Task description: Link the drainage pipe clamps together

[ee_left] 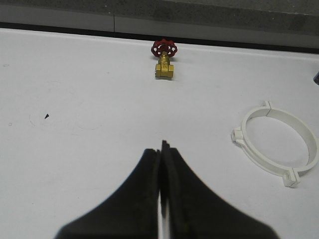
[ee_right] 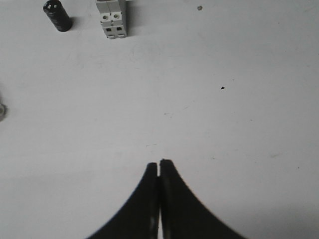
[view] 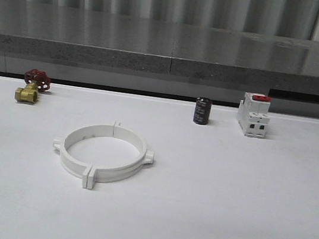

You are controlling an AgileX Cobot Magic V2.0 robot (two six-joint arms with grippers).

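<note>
Both arms' fingers (ee_left: 160, 164) pressed together, empty.

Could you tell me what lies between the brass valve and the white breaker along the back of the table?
In the front view, a small black cylinder stands between the brass valve and the breaker, close beside the breaker; the rest is bare table.

Brass valve (view: 30, 89) with red handwheel, black capacitor (view: 202, 111), white breaker (view: 254, 115), white table (view: 226, 195)
</note>
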